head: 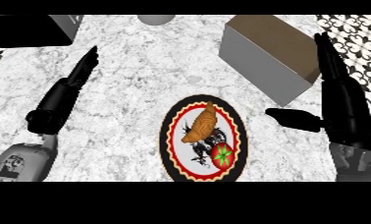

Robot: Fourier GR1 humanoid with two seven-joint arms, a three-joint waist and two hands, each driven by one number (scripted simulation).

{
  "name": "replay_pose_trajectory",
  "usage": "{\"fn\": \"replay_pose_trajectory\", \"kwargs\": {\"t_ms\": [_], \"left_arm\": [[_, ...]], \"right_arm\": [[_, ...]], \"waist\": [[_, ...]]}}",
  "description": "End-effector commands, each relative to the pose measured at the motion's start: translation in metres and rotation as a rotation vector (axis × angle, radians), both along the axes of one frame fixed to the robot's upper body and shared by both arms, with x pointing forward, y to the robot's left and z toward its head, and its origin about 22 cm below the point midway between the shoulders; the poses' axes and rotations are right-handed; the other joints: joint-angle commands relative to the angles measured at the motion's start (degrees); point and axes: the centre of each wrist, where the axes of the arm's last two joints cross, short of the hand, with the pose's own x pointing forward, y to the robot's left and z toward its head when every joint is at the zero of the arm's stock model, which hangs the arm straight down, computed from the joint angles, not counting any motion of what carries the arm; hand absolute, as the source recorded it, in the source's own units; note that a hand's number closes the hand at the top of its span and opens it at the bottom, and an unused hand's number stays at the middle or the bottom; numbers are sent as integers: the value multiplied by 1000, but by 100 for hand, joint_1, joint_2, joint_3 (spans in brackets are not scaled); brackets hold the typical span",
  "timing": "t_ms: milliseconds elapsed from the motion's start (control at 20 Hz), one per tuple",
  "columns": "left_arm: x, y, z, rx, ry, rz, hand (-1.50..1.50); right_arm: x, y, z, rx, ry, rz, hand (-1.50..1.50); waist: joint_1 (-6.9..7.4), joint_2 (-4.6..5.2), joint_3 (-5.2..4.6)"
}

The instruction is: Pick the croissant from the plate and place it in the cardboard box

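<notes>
We have not yet touched the croissant (203,126), which lies on the plate (168,134) beside a red tomato with a green top, near the counter's front edge. Our right hand (340,98) hangs just right of the plate, fingers straight and the thumb stuck out toward it, holding nothing. Our left hand (65,95) rests open well to the left, fingers straight too.

To do the pick well, we would bring the right hand over the pastry, line the fingers across its narrow width, and curl round its middle (the tapered ends would likely slip). Then we lift clear of the rim before swinging to the box (272,56), which stands behind and to the right.

The counter (138,70) is mottled grey stone. A dark block sits at the far left, a grey round thing at the far edge, patterned tiling at the right.
</notes>
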Motion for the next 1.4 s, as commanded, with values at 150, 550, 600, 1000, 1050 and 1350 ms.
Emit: {"fn": "replay_pose_trajectory", "kwargs": {"t_ms": [150, 550, 600, 1000, 1050, 1350], "left_arm": [[2, 10, 3, 15, -5, -80, 0], [4, -3, 2, 22, -27, -102, 0], [10, -11, 6, 14, -16, -107, 0], [15, -2, 9, 3, -24, -99, 0], [9, -12, 0, 1, -24, -118, 0], [13, -18, 5, 3, -20, -105, 0]], "right_arm": [[-38, 59, 11, -282, 148, -40, -150], [-30, 116, -3, -468, 562, -33, -150], [-28, 129, -4, -492, 580, -21, -150], [7, 179, -11, -550, 743, -77, -150], [6, 179, -26, -567, 786, -99, -150], [21, 209, -39, -536, 854, -119, -150]], "waist": [[265, 84, 15], [460, 138, 18], [484, 148, 10], [473, 145, 19], [437, 133, 24], [433, 127, 35]]}}
